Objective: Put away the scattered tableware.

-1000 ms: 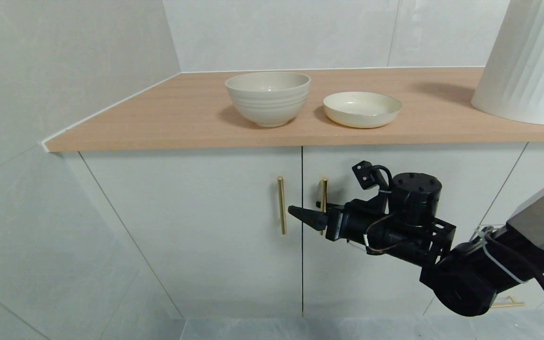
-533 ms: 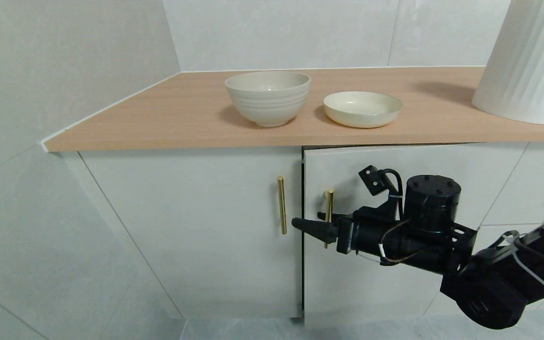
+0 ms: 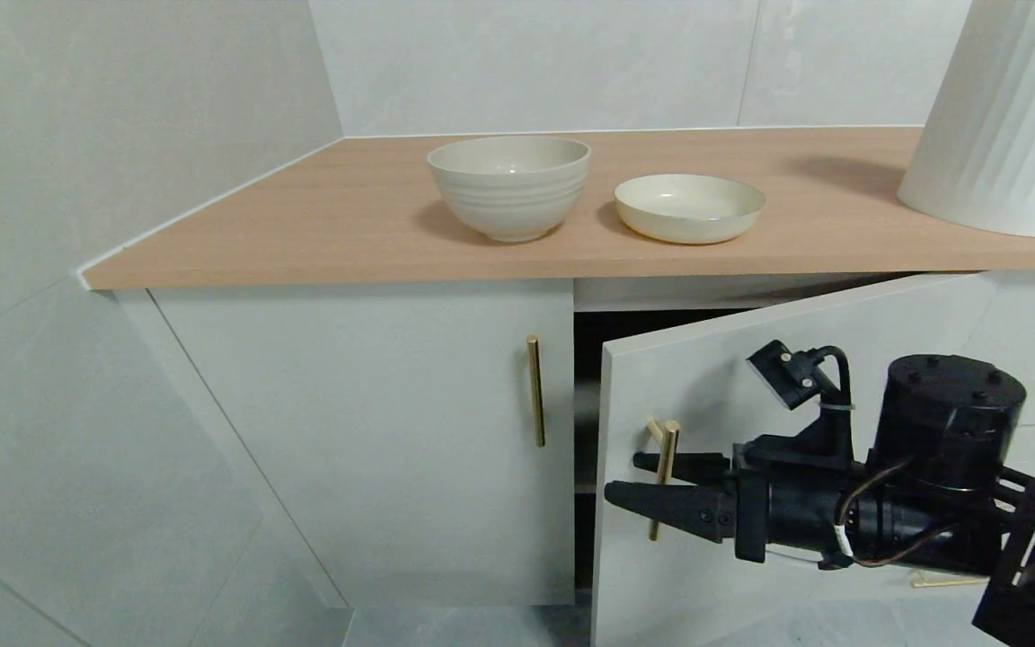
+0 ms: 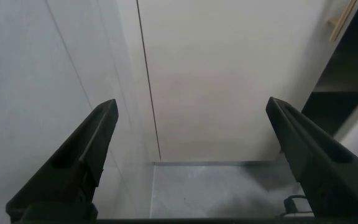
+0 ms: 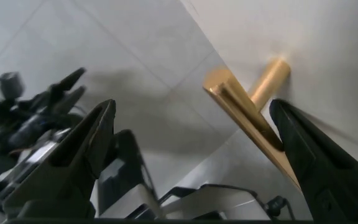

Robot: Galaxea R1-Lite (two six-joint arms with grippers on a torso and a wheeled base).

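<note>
The bowl [image 3: 508, 184] and the plate [image 3: 688, 208] sit side by side on the counter [image 3: 320, 225], near its front edge. The bowl is to the left and the two are close but not touching. Both are upright, and nothing is in them that I can see. Well off to the right on the same counter stands a tall white ribbed vessel [image 3: 1003, 117].

Under the counter, the left door [image 3: 365, 431] is shut, its gold bar [image 3: 535, 391] upright near the middle seam. The right door [image 3: 805, 332] stands partly swung out toward the room, with a dark gap [image 3: 584, 359] showing between the two doors.

The right gripper [image 3: 622, 476] is at the right door's handle [image 3: 668, 440], in the door's upper half near its free edge. Its jaws are spread, one finger [image 3: 675, 465] on each side of the gold bar, so the bar passes between them rather than being pinched. In the right wrist view the handle [image 5: 247, 118] sits between the widely parted fingers [image 5: 86, 155], nearer one of them. I cannot tell whether it touches that finger.

The left gripper [image 4: 191, 106] is low down with its jaws released and nothing between them. It faces the left door [image 4: 229, 81], the grey floor [image 4: 210, 186] below it and the wall [image 4: 36, 74] beside it.
</note>
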